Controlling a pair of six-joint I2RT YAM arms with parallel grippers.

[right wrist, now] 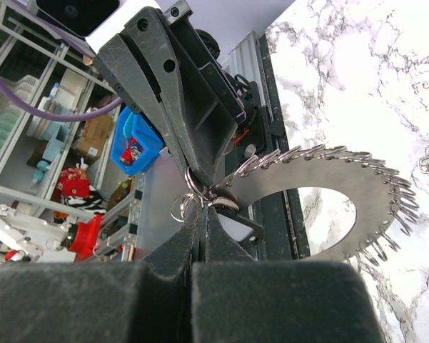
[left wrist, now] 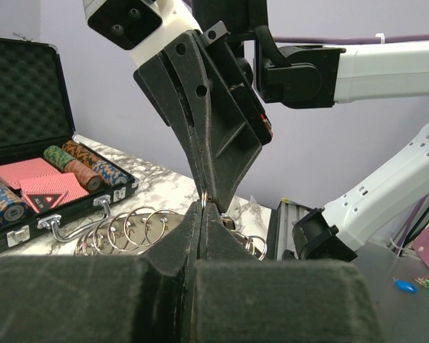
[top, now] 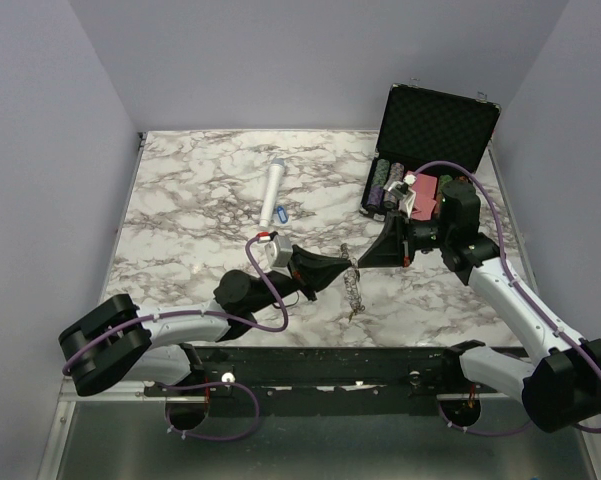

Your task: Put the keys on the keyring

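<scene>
The flat grey toothed metal keyring point(right wrist: 375, 189) hangs upright over the near-centre marble counter point(top: 200, 200). The left fingers point(right wrist: 198, 179) and right fingers point(right wrist: 202, 211) meet tip to tip, both pinched shut on small wire split rings point(right wrist: 385, 243) at its rim. A blue-tagged key point(top: 282, 212) lies farther left.

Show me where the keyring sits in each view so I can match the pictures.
Top external: keyring seen edge-on near the table's centre, where the two arms meet.
Left wrist: keyring low, left of centre, showing as a row of wire loops.
Right wrist: keyring as a flat toothed disc, right of centre.
Shared landmark: the marble table.
</scene>
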